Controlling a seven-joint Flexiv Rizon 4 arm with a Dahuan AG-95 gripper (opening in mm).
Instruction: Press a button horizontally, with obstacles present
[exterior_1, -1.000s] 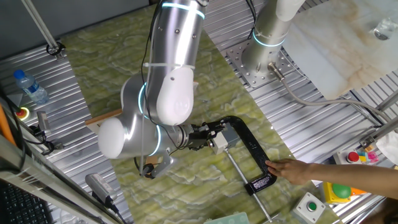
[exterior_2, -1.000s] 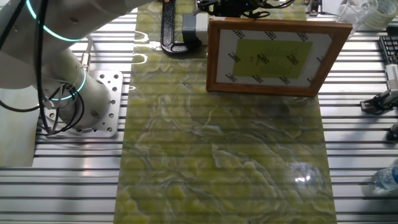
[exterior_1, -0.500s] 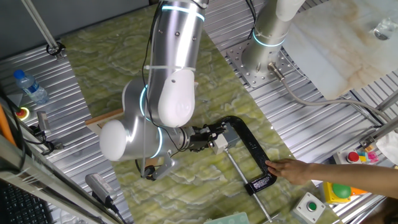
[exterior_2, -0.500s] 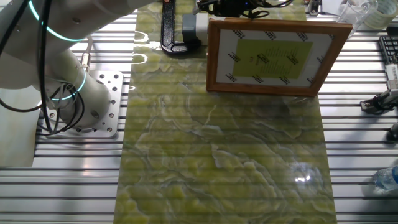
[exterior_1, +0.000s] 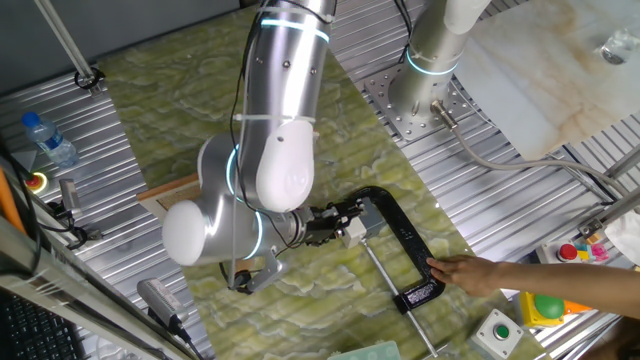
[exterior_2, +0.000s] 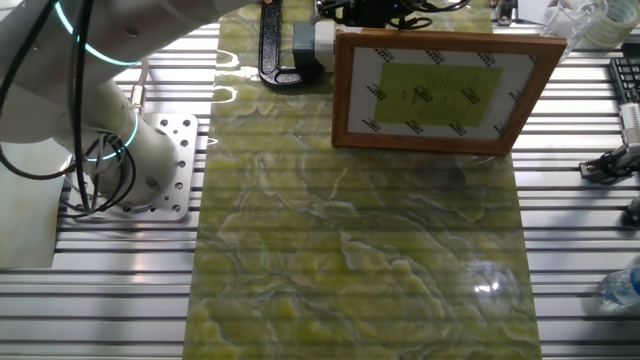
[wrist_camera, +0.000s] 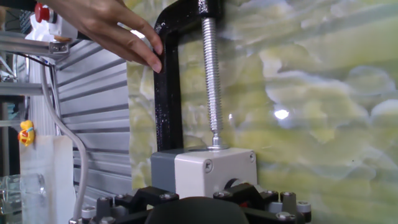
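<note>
Black against the green marbled mat (exterior_1: 170, 90), a C-clamp (exterior_1: 400, 235) pins the button (exterior_1: 353, 230), and from one fixed view we find our gripper (exterior_1: 328, 222) slanting down just beside the box's near face, with a person's hand (exterior_1: 470, 272) steadying the clamp's far end beyond it. We judge this to be the press itself, or the last of the approach; whether we touch the button we cannot tell from here. From the other fixed view the wooden frame (exterior_2: 435, 90), the obstacle, stands upright on the mat directly beside the gripper (exterior_2: 372, 12) and hides most of it, while the button (exterior_2: 312, 42) peeks out past the frame's edge, ahead of our fingers. In the hand view the button (wrist_camera: 205, 169) fills the space straight ahead, its round front partly hidden by our own hardware, the clamp screw (wrist_camera: 211, 74) bearing on its far side. The fingertips never show clearly, so we cannot tell whether they are apart or together. Next, we reckon, comes a straight push along the fingers, kept clear of the frame. Ribbed aluminium table (exterior_2: 100, 300) surrounds the mat.
</note>
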